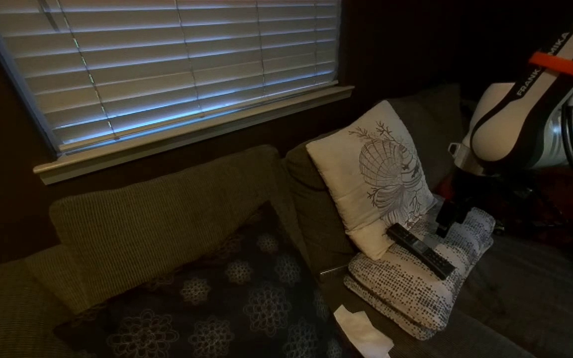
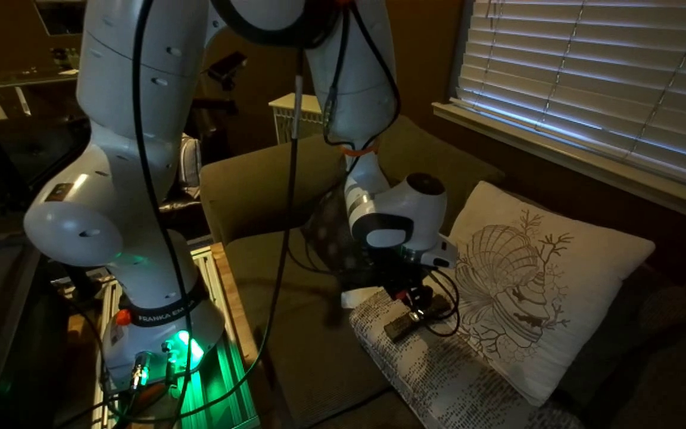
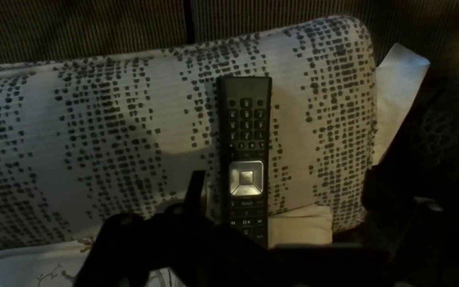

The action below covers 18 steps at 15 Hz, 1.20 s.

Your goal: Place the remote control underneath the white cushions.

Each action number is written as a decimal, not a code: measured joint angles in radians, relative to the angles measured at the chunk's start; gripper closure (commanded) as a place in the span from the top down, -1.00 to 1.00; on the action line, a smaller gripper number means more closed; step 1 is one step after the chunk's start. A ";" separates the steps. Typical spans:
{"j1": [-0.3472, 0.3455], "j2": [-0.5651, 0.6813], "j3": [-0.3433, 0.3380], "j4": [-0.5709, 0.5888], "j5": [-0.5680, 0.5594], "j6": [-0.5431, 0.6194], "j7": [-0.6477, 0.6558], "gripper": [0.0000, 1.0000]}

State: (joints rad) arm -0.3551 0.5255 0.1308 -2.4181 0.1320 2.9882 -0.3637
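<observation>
The black remote control [image 1: 421,251] lies face up on the grey-speckled white cushion [image 1: 401,283], which lies flat on the sofa. One end of the remote reaches the lower corner of the white shell-motif cushion [image 1: 391,174], which leans on the sofa back. In an exterior view the remote [image 2: 401,327] is partly behind the gripper. My gripper [image 3: 284,175] is open above the speckled cushion. In the wrist view the remote [image 3: 246,119] is between the fingers, nearer the left one and apart from the right one. Its lower end is hidden by the dark gripper body.
A large dark cushion with circular patterns [image 1: 239,308] lies on the sofa beside the speckled cushion. A white paper-like piece [image 1: 363,332] lies between them. The sofa back [image 1: 167,219] stands below the window blinds [image 1: 167,74]. Cables [image 2: 447,310] hang by the gripper.
</observation>
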 measured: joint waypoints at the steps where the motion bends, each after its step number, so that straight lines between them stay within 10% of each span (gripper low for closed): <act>1: 0.012 0.022 -0.017 0.012 -0.019 0.000 0.006 1.00; 8: 0.145 0.170 -0.136 0.133 -0.118 -0.001 0.072 1.00; 18: 0.151 0.320 -0.127 0.301 -0.123 -0.001 0.072 1.00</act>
State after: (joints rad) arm -0.2046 0.8454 0.0036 -2.1168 0.0094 2.9869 -0.2915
